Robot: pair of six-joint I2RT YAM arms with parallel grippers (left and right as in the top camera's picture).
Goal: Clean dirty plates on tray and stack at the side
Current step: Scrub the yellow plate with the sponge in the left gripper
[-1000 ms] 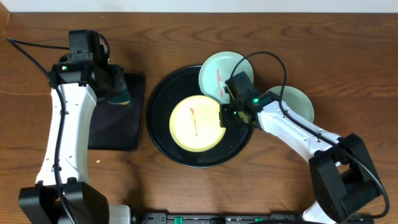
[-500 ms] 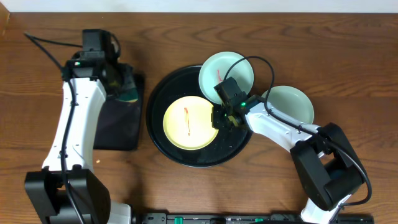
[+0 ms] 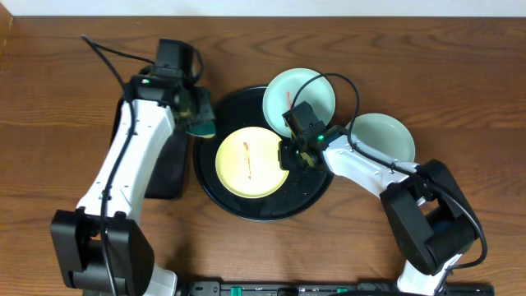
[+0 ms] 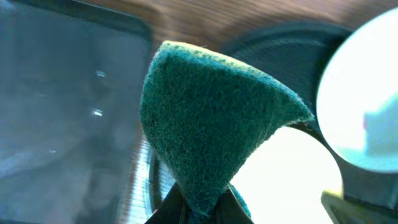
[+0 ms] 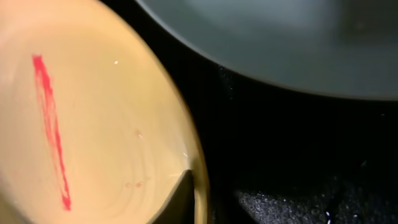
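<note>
The left hand (image 3: 196, 113) is clamped on a green scouring sponge (image 4: 211, 118) over the far-left rim of the large round glossy black tray (image 3: 246, 210). The right hand (image 3: 289, 154) pinches the right edge of the pale yellow round plastic plate (image 3: 246, 164) lying in that tray.

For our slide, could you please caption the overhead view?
Left gripper holds a green sponge by the round black tray; right gripper pinches the red-smeared pale yellow plate on it.

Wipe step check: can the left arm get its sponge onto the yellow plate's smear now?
Probably yes. The left tool holds the sponge at the tray rim beside the yellow plate; the right tool pinches the plate's opposite edge, clear of the smear.
</note>
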